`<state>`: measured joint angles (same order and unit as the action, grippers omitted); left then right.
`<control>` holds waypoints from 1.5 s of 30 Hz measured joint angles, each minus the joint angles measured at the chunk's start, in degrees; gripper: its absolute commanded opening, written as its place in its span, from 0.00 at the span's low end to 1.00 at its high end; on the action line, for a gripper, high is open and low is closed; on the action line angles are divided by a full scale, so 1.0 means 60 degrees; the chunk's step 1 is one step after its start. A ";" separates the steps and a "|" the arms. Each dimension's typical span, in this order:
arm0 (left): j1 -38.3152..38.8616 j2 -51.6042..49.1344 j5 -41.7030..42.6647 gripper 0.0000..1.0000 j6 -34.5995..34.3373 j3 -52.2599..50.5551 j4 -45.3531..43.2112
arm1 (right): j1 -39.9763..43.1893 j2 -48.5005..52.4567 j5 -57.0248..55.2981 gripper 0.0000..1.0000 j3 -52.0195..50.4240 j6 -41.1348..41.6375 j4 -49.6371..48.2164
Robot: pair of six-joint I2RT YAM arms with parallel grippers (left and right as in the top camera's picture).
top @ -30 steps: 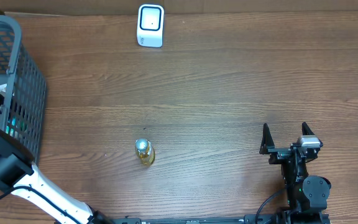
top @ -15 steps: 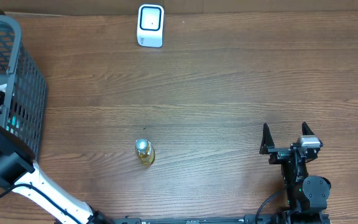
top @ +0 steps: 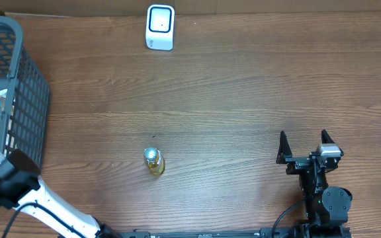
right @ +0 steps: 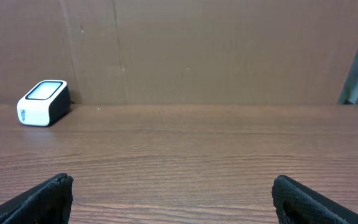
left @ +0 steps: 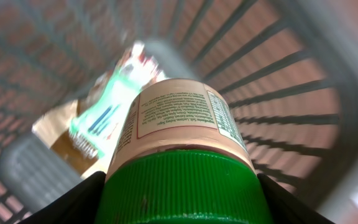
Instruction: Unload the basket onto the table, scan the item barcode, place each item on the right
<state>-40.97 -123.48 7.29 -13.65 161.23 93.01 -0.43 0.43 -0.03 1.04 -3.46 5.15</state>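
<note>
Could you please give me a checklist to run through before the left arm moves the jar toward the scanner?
1. Left claw grip on the green-lidded jar: ok, fingers press it from both sides.
2. Jar clear of the basket: ok, it is held above the basket.
3. Barcode position: cannot tell, only printed label text shows.
4. Scanner unobstructed: ok, nothing stands near it.
5. Small bottle out of the way: ok, upright mid-table, apart from the scanner.
6. Right claw parked: ok, open and holding nothing.
</note>
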 measured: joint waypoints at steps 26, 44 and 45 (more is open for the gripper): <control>0.8167 0.2528 0.1053 0.59 0.0313 -0.0780 0.0670 | 0.0000 0.0000 0.0000 1.00 0.0004 0.0004 0.0000; 1.2892 0.2521 -0.0550 0.59 -0.0998 -0.7701 -0.2065 | 0.0000 0.0000 0.0000 1.00 0.0000 0.0004 0.0000; 1.3019 0.2514 -0.0590 0.59 -0.1082 -0.8116 -0.2302 | 0.0000 0.0000 -0.0004 1.00 0.0000 0.0000 0.0004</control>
<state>37.15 -108.40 3.75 -20.14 112.53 79.20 -0.43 0.43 -0.05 1.04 -3.46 5.17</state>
